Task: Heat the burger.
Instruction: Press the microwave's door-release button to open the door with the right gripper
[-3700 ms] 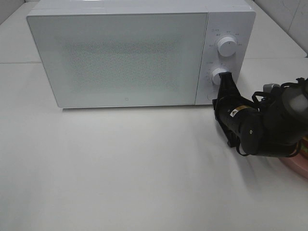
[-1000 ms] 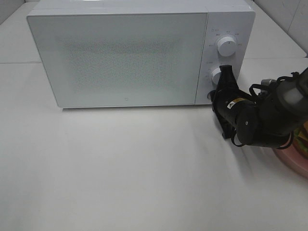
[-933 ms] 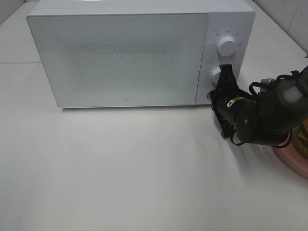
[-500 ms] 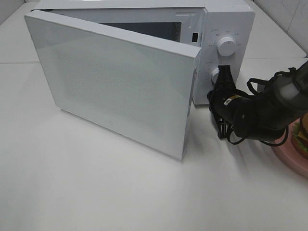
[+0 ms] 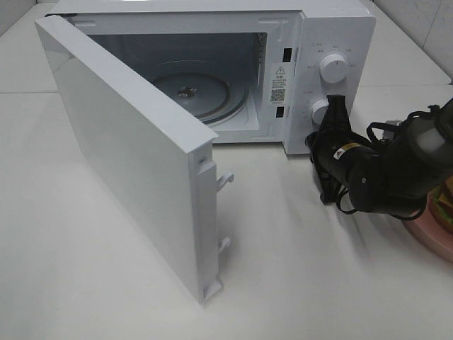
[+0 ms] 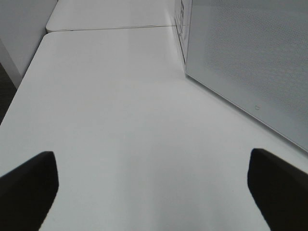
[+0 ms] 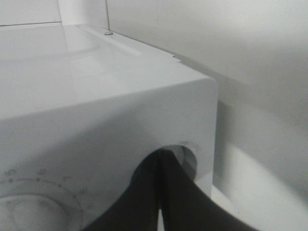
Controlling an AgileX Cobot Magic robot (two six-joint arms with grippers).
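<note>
The white microwave (image 5: 340, 28) stands at the back with its door (image 5: 127, 156) swung wide open to the left, showing the glass turntable (image 5: 195, 88). My right gripper (image 5: 331, 108) is shut, its tip against the control panel by the lower knob (image 5: 318, 112). In the right wrist view its fingers (image 7: 144, 202) are pressed together in front of the panel. Only a sliver of the burger (image 5: 447, 203) shows at the right edge, on the pink plate (image 5: 433, 237), behind my right arm. My left gripper (image 6: 154, 192) is open and empty over the table, out of the exterior view.
The open door sticks out far over the table's left and middle, its latch hooks (image 5: 225, 180) facing right. In the left wrist view the door's outer face (image 6: 250, 57) stands close on one side. The upper knob (image 5: 333, 66) sits above my right gripper.
The microwave door has gone from shut to wide open, swinging out to the left. My right gripper has stayed at the control panel, shifting only slightly.
</note>
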